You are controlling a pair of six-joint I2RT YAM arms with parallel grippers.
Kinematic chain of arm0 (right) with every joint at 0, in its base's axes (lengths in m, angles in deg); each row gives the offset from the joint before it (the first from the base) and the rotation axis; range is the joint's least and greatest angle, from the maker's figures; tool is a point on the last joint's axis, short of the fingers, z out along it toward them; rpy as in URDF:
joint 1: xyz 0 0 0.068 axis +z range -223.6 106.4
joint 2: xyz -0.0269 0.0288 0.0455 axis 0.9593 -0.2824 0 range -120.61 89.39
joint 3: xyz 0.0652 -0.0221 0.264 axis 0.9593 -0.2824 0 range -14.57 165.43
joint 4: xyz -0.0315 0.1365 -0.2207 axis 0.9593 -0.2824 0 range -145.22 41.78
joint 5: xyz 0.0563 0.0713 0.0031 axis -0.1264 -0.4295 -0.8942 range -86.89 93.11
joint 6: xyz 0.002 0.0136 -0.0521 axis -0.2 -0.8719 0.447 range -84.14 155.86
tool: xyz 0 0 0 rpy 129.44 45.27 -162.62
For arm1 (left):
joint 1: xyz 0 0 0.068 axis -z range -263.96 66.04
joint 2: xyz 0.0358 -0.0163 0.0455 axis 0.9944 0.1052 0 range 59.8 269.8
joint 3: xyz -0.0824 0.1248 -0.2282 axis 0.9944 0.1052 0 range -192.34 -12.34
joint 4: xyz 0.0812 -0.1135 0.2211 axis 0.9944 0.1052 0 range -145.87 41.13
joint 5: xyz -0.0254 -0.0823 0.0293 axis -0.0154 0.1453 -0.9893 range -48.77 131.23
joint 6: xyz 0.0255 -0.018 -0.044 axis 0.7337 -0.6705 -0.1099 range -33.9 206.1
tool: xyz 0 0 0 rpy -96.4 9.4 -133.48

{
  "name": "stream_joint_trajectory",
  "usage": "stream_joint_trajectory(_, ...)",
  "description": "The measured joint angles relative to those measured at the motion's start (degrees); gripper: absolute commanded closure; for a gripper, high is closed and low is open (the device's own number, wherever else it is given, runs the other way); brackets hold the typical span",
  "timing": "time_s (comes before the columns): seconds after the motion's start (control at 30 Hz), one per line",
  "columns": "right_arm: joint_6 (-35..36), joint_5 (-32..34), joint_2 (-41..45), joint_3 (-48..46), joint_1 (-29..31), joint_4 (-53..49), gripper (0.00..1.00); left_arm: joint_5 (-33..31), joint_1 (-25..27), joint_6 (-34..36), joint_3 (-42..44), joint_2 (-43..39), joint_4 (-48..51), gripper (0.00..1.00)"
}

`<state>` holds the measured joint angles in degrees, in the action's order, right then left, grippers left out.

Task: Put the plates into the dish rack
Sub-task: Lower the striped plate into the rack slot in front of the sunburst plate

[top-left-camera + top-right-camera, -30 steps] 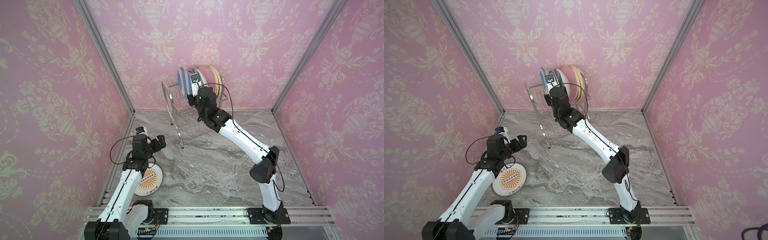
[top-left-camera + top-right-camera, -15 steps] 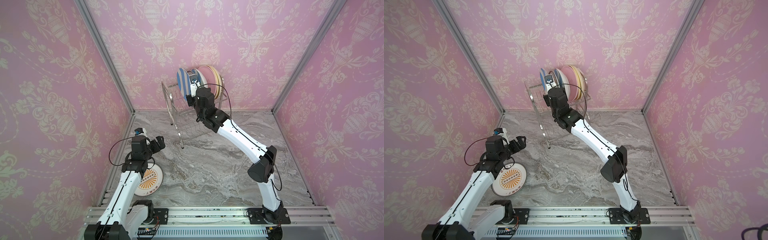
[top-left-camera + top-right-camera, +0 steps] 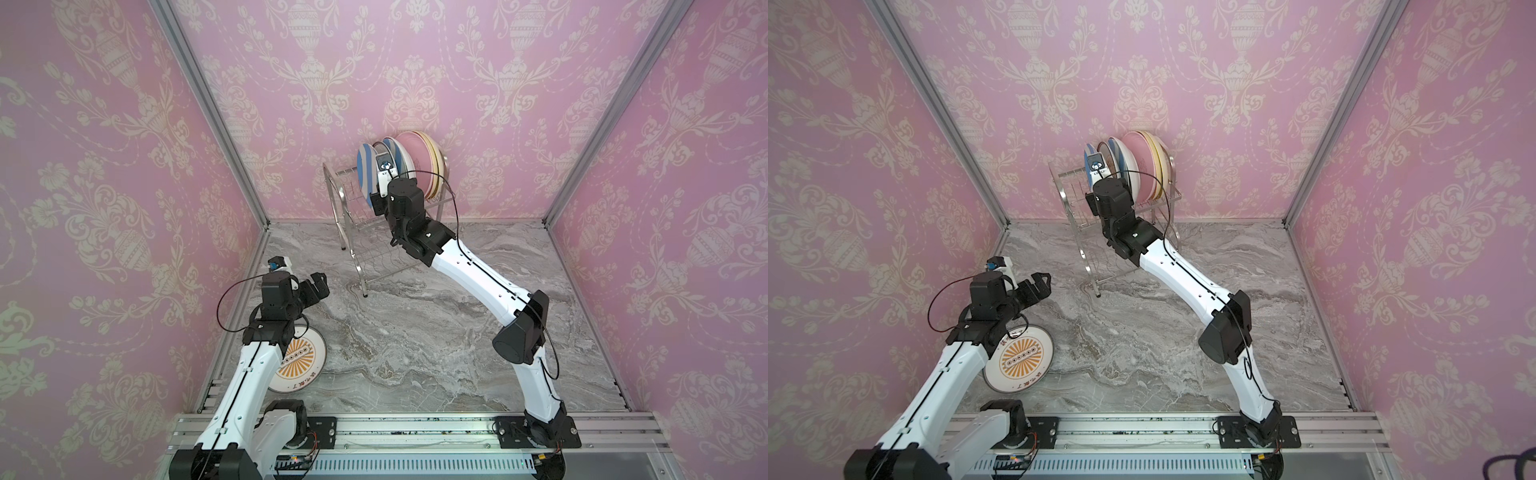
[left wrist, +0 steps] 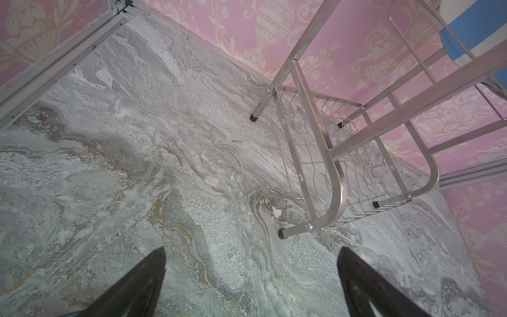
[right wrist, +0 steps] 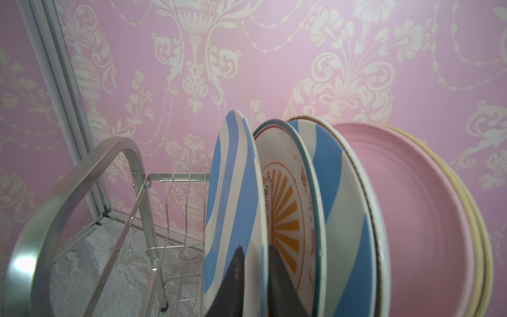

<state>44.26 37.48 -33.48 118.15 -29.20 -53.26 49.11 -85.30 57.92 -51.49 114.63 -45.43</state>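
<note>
The silver dish rack (image 3: pixel 345 195) (image 3: pixel 1067 195) (image 5: pixel 82 178) stands at the back wall. Several plates stand on edge in its upper tier: a blue-and-white striped plate (image 5: pixel 233 192) (image 3: pixel 365 166), an orange sunburst plate (image 5: pixel 282 208), a second striped plate (image 5: pixel 337 192), a pink plate (image 5: pixel 411 205) (image 3: pixel 415 153) and a yellow-rimmed plate (image 5: pixel 477 233). My right gripper (image 5: pixel 255 248) straddles the first striped plate's rim, its jaws slightly parted. Another sunburst plate (image 3: pixel 301 361) (image 3: pixel 1021 361) lies flat at the front left, partly under my left arm. My left gripper (image 3: pixel 318 286) (image 4: pixel 251 249) hovers open and empty above the marble.
The rack's looped legs (image 4: pixel 334 170) and wavy lower shelf (image 4: pixel 365 175) stand just beyond my left gripper. Pink patterned walls with metal corner posts (image 3: pixel 216 112) close in the back and sides. A metal rail (image 3: pixel 415 428) runs along the front edge.
My right gripper's jaws have parted a little around the striped plate's rim in the rack. The left arm has barely moved.
</note>
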Motion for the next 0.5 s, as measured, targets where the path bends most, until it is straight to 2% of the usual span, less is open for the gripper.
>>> stream_joint_trajectory(0.23, 0.42, 0.0, 0.0, 0.96, 0.0, -0.35, 0.72, -0.04, -0.11, 0.26, 0.0, 0.07, 1.42, 0.01)
stream_joint_trajectory(0.33, 0.98, -0.07, 0.0, 0.96, 0.0, -0.55, 0.6, -0.37, -0.11, 0.31, 0.0, 0.0, 1.68, 0.01)
stream_joint_trajectory(0.5, 2.21, 0.02, 0.02, 1.38, 0.5, -1.49, 0.5, -0.98, -0.11, 0.33, 0.0, -0.11, 1.77, 0.01)
